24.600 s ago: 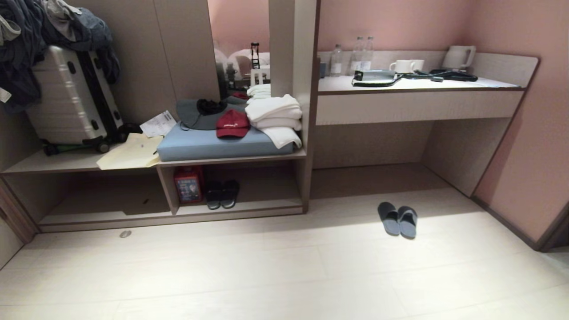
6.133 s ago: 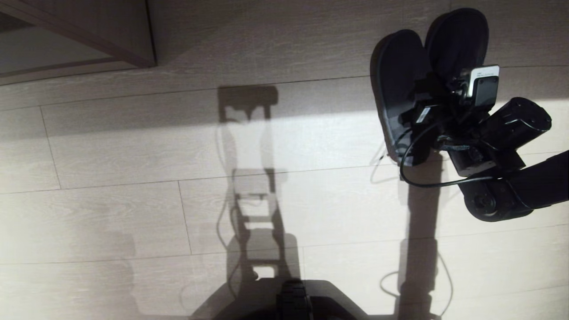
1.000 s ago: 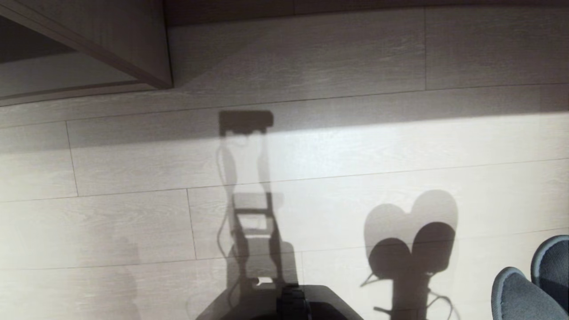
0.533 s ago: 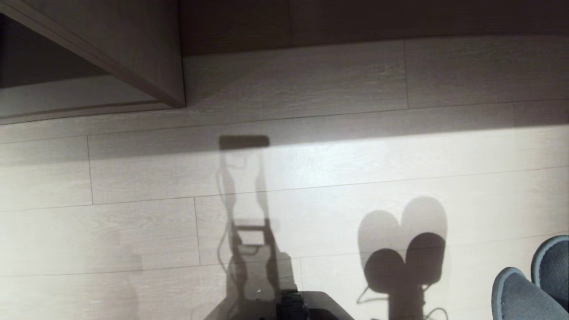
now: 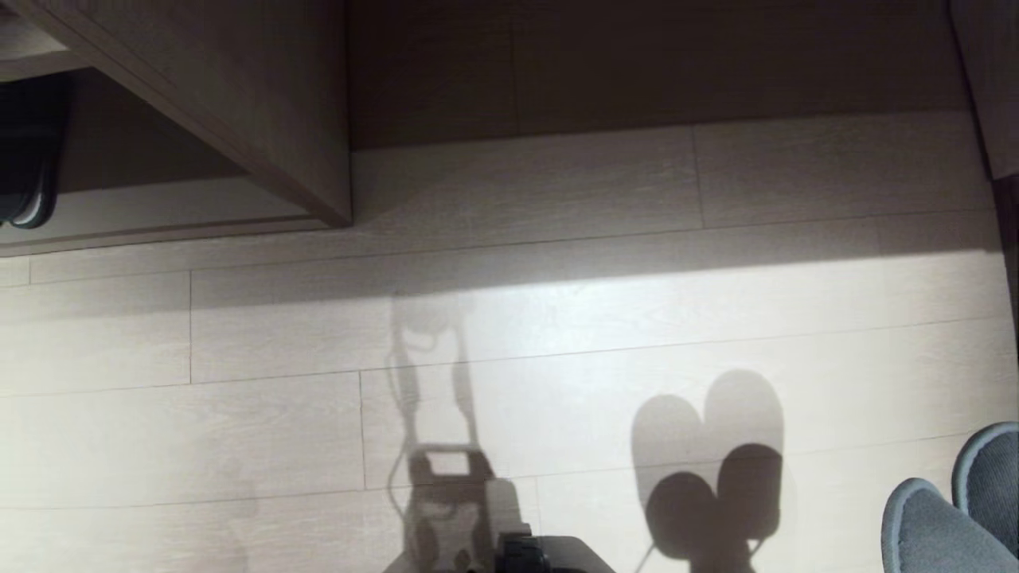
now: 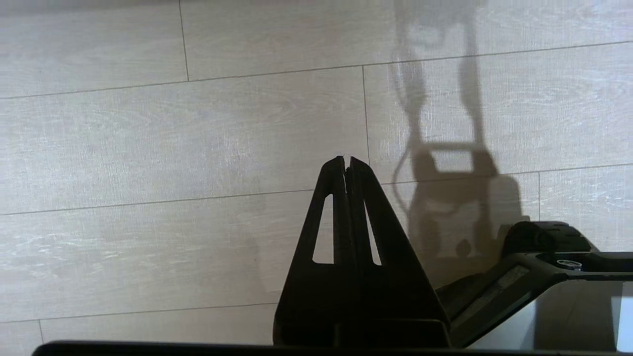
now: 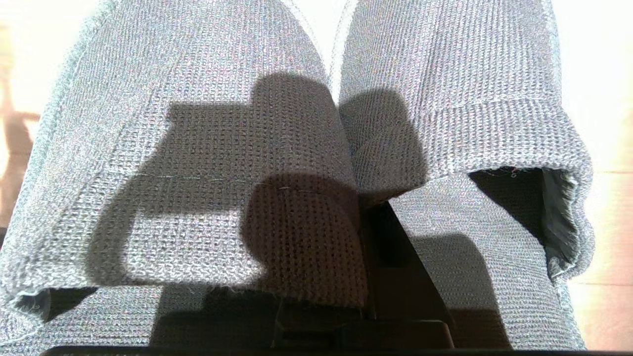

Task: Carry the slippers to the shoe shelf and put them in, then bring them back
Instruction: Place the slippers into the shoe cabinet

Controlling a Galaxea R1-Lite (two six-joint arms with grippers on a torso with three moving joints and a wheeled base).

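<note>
Two grey-blue knit slippers (image 7: 198, 148), side by side, rounded toes.

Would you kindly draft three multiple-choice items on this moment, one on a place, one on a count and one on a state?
1. Where do the slippers show in the head view?
A. inside the shoe shelf
B. at the lower right corner, above the floor
C. flat on the floor at the centre

2. How many slippers does the right gripper carry?
A. one
B. two
C. three

3. How do the fingers of the left gripper stand?
A. pressed together, holding nothing
C. clamped on a slipper
B. spread wide

Key:
1 B, as their toes show at that corner and their shadow falls on the floor apart from them.
2 B, as the right wrist view shows two knitted uppers side by side, pinched at their inner edges.
3 A, as the fingertips meet over bare floor.
</note>
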